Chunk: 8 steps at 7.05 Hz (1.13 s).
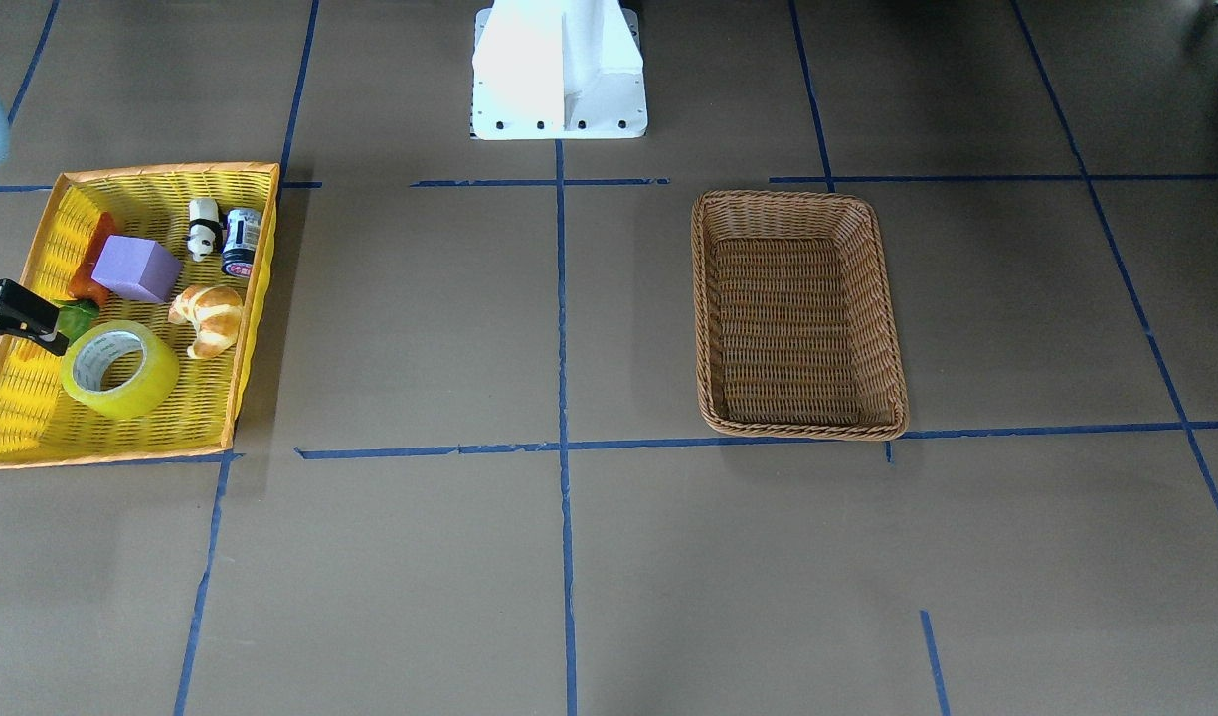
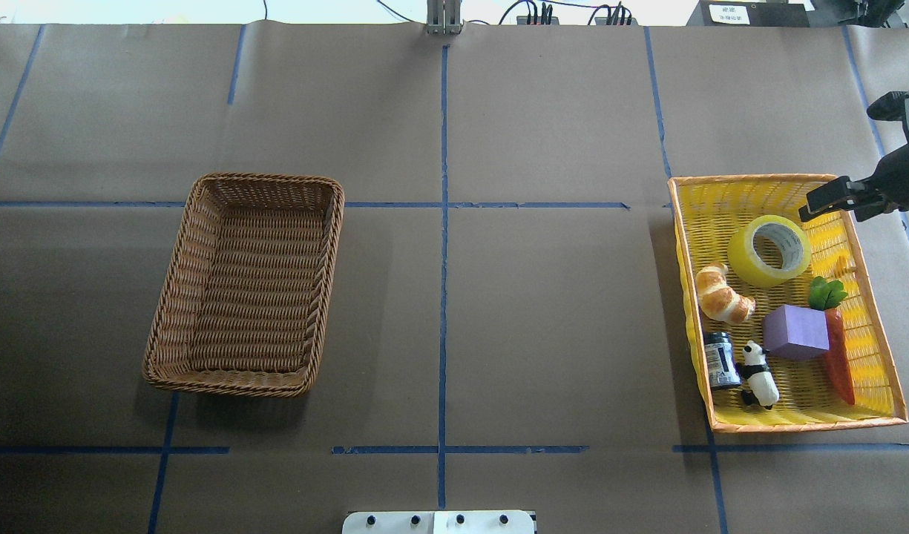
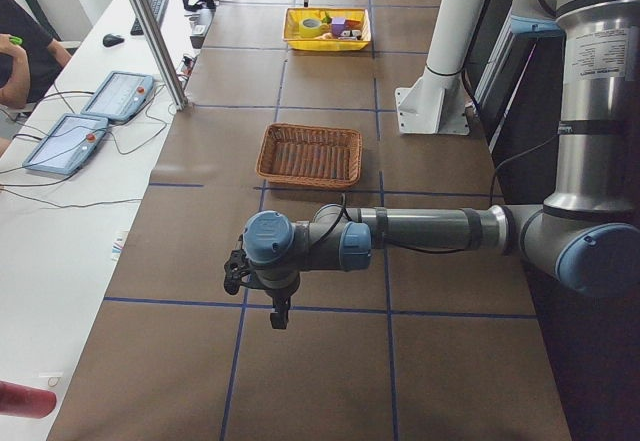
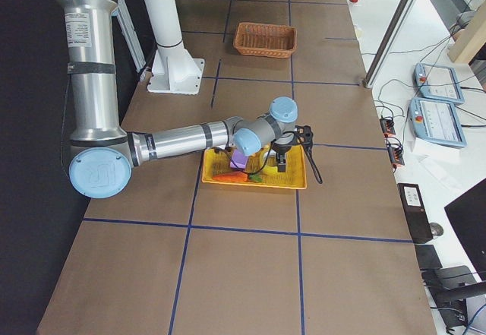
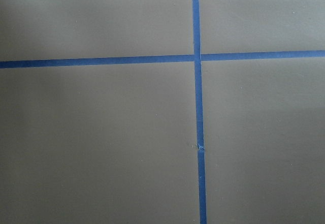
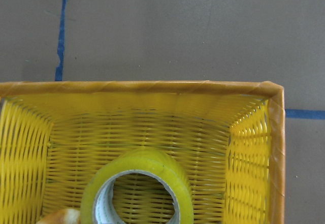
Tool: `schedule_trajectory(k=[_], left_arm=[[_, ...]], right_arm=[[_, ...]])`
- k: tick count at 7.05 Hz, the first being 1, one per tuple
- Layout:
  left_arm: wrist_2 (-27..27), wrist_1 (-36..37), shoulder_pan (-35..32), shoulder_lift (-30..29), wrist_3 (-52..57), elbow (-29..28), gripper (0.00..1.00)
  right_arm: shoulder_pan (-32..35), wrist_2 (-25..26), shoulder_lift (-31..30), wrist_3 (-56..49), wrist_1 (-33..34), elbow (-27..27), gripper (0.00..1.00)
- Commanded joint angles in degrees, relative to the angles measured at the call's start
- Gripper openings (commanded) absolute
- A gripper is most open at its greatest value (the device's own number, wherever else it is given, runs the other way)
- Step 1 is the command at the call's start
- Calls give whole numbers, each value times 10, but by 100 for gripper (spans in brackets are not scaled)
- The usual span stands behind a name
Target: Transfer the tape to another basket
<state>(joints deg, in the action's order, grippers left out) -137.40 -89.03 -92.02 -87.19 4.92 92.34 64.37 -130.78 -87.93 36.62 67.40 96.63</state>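
The yellow tape roll [image 2: 769,251] lies flat in the far end of a bright yellow tray-like basket [image 2: 788,178] on my right; it also shows in the front view [image 1: 119,370] and the right wrist view [image 6: 137,188]. The brown wicker basket [image 2: 268,178] stands empty on my left side [image 1: 783,196]. My right gripper [image 2: 832,199] hovers over the yellow basket's far right corner, just beyond the tape, and looks open and empty [image 1: 32,323]. My left gripper [image 3: 278,313] hangs over bare table far from both baskets; I cannot tell if it is open.
The yellow basket also holds a croissant [image 2: 723,295], a purple block [image 2: 795,331], a carrot [image 2: 838,356], a small can [image 2: 720,360] and a panda figure [image 2: 760,374]. Blue tape lines cross the brown table. The robot's white base [image 1: 559,70] stands between the baskets.
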Motion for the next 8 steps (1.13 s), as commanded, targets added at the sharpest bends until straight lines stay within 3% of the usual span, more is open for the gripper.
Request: schedule_trajectory(k=[1,7,8], left_arm=[[-1,0,0,-1,0,1,100],[-10,0,0,-1,-1,5,100],[-10,0,0,-1,-1,4,100]], right_arm=[[-30,13,3,6,-9,-21,100],[-58,28,27,6,-8,-70,98],[-58,27,27,6,-8,-72,78]])
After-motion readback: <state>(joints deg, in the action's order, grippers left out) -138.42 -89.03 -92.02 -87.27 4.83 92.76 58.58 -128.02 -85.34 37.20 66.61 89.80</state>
